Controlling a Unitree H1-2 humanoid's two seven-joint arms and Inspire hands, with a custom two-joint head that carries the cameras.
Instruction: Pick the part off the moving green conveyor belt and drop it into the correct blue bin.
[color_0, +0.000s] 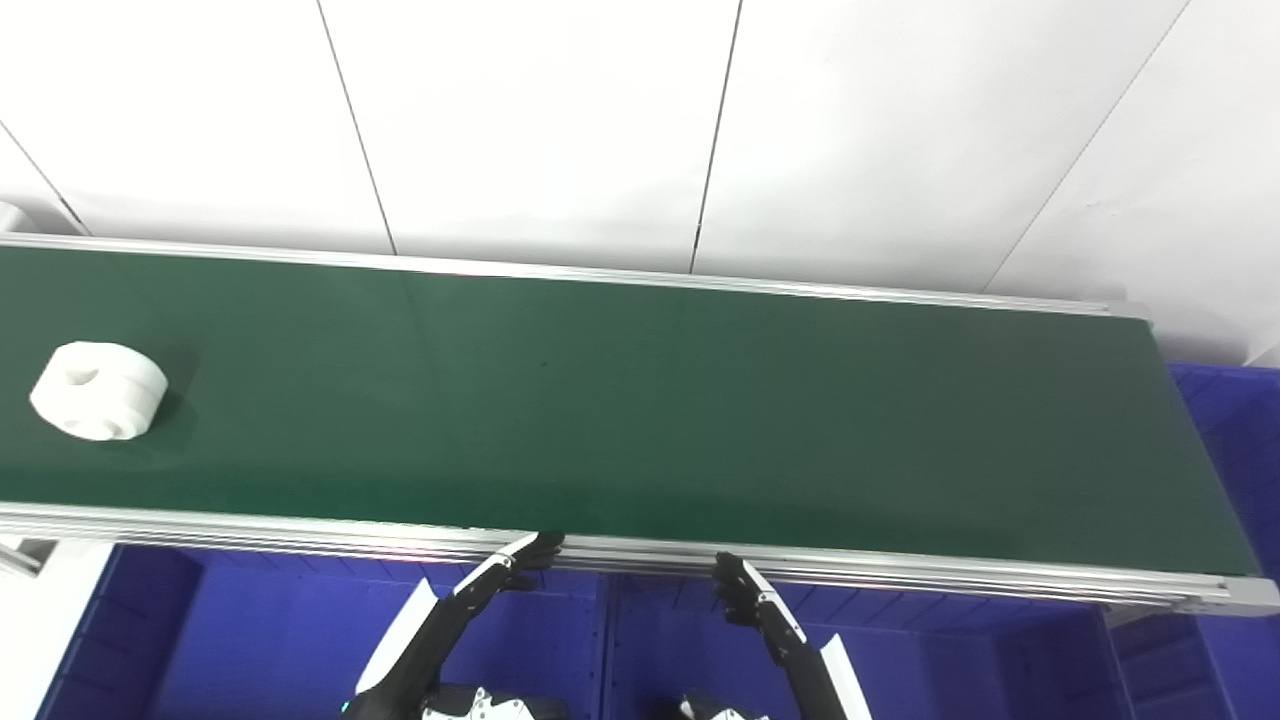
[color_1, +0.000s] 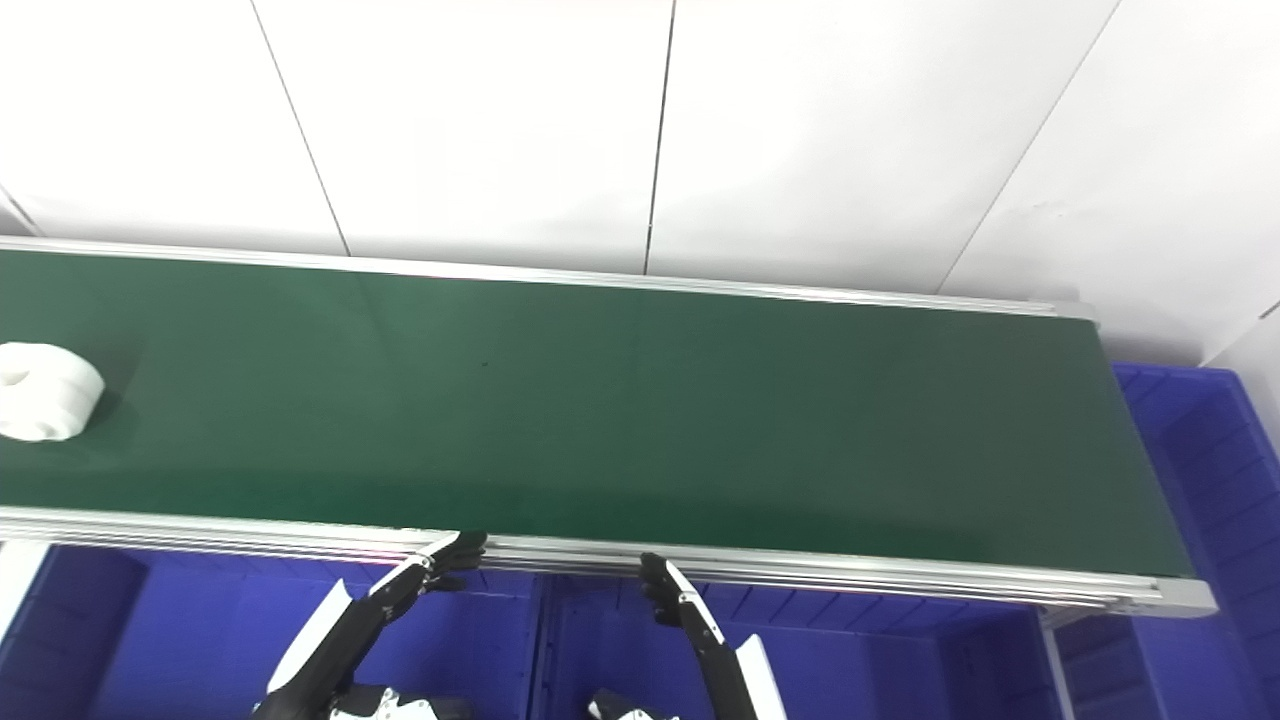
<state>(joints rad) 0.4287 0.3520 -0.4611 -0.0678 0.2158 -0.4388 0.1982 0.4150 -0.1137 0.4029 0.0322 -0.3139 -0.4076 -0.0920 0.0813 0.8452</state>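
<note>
A white round part (color_0: 98, 390) with a hole in its top lies on the green conveyor belt (color_0: 640, 410) at the far left. Both hands hang below the belt's near rail, over the blue bins. My left hand (color_0: 500, 578) is open, fingers stretched up so the tips reach the rail. Just right of it, my right hand (color_0: 752, 600) is open too, fingers pointing up toward the rail. Neither hand holds anything, and both are far to the right of the part.
Blue bins sit under the near rail: one at lower left (color_0: 250, 640), one at lower middle (color_0: 930, 650). Another blue bin (color_0: 1235, 430) stands past the belt's right end. A white panelled wall (color_0: 640, 120) runs behind the belt.
</note>
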